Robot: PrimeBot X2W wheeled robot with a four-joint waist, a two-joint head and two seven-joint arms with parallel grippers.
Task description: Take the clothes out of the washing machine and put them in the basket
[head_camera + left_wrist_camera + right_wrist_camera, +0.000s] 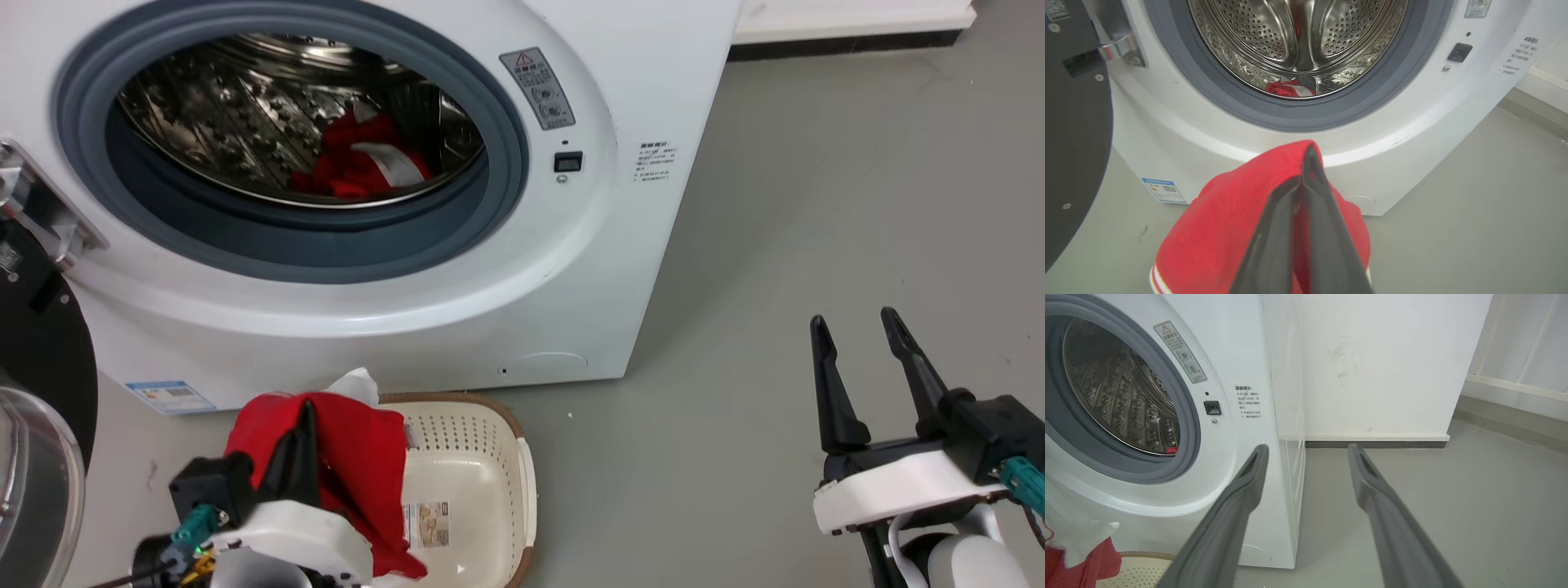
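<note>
The white washing machine [457, 269] stands open, and a red garment with a white stripe [359, 159] lies at the bottom of its steel drum [1298, 36]. My left gripper [306, 412] is shut on another red garment [359, 457], holding it over the left part of the cream basket [490, 482] on the floor below the door opening. In the left wrist view the held red cloth [1229, 228] drapes over the closed fingers [1310, 163]. My right gripper [857, 322] hangs open over bare floor to the right of the machine, with nothing between its fingers [1257, 465].
The machine's round black-rimmed door [33, 384] stands swung open at the far left. Grey floor [816, 204] stretches to the right of the machine up to a white wall with a dark skirting [841, 45].
</note>
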